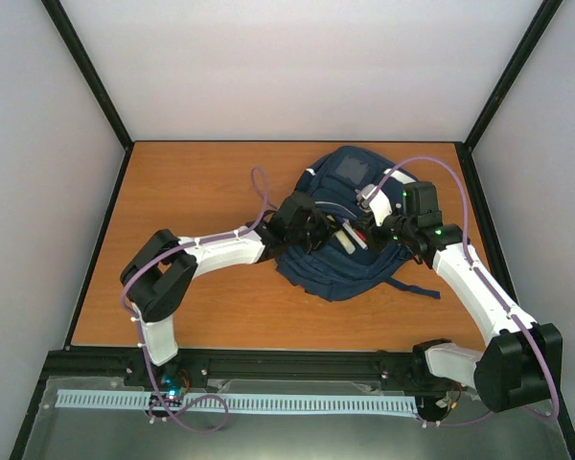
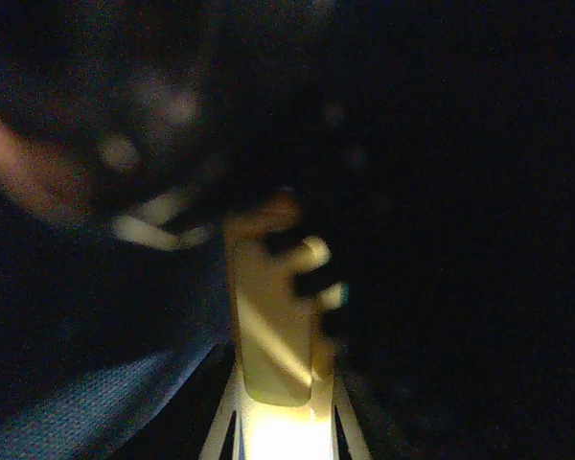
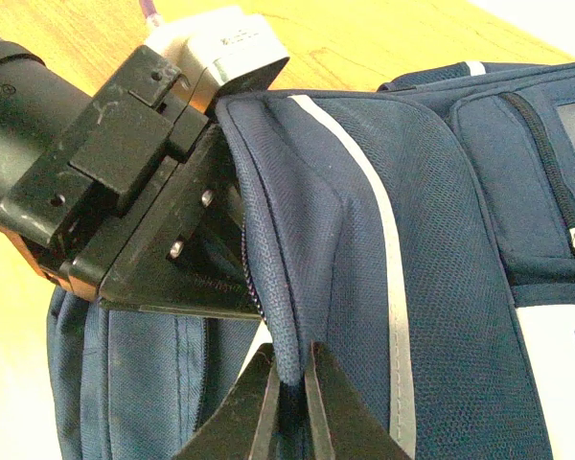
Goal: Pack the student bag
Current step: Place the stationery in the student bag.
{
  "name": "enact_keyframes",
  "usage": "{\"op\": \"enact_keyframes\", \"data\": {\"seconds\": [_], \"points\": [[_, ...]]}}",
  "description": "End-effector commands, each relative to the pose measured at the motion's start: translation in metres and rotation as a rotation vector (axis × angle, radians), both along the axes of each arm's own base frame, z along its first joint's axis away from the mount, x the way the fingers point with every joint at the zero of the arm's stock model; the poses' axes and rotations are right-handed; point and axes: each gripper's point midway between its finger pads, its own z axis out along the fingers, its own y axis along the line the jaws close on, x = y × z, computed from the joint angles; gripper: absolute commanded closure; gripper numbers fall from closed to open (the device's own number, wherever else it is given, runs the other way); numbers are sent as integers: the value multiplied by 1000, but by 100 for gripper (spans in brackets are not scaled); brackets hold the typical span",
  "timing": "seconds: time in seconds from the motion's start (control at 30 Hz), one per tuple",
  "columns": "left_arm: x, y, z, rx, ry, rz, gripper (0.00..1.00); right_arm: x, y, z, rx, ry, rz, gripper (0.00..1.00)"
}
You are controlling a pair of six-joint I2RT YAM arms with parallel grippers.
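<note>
Two arms are crowding the student bag [image 1: 337, 276], lying on the table [image 1: 201, 287] with its long axis pointing away from them: the right gripper [image 3: 287, 388] is clenching the opening's rim, while the left gripper [image 1: 309, 226], nearer, is sitting inside, its grip untellable in the dark.

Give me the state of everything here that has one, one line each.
student bag, lying on the table, main opening held open.
right claw, shut on the bag's opening edge.
left claw, inside the opening; grip unclear.
yellowish thing, at the left claw's tips, inside the dark bag.
</note>
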Motion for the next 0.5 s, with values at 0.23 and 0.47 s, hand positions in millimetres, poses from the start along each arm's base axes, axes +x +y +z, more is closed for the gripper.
{"op": "enact_keyframes", "data": {"seconds": [0.23, 0.47], "points": [[-7, 4, 45, -93, -41, 23, 54, 8, -1, 12, 18, -41, -2, 93], [-45, 13, 67, -78, -118, -92, 47, 8, -2, 15, 18, -48, -3, 93]]}}
